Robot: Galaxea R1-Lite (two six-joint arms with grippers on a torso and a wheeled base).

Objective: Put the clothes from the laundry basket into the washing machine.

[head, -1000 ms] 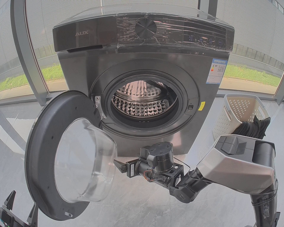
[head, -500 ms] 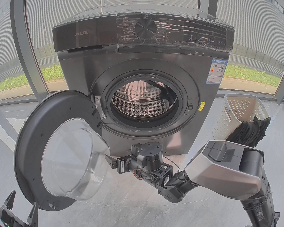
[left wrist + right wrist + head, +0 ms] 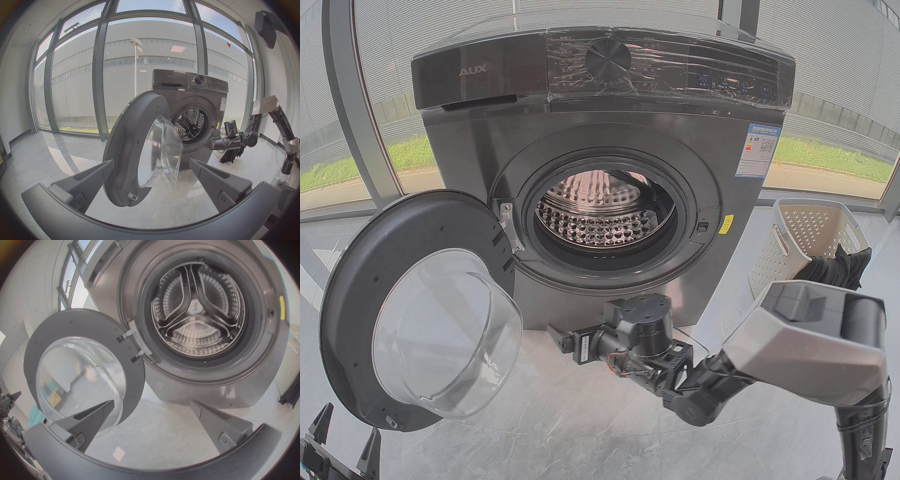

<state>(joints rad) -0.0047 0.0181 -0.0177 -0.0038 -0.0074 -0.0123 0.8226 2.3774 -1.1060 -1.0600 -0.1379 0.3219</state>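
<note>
Door (image 3: 394, 250) of the washing machine (image 3: 600, 134) stands wide open; the drum (image 3: 594, 215) is bare, with no garment inside. Dark clothes (image 3: 837, 270) sit in the white laundry basket (image 3: 800, 231), draped over its rim, on the floor just beside the machine's right flank. Right gripper (image 3: 150, 402) hangs low before the opening, fingers spread wide, holding nothing. Left gripper (image 3: 150, 162) is likewise wide and empty, low at the left. Assessment: access is ready; no garment is loaded yet, so all transfer remains outstanding

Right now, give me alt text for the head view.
An open washing machine, door swung left, drum empty. The right gripper hovers open below the opening; dark clothes hang over a white laundry basket at right.
</note>
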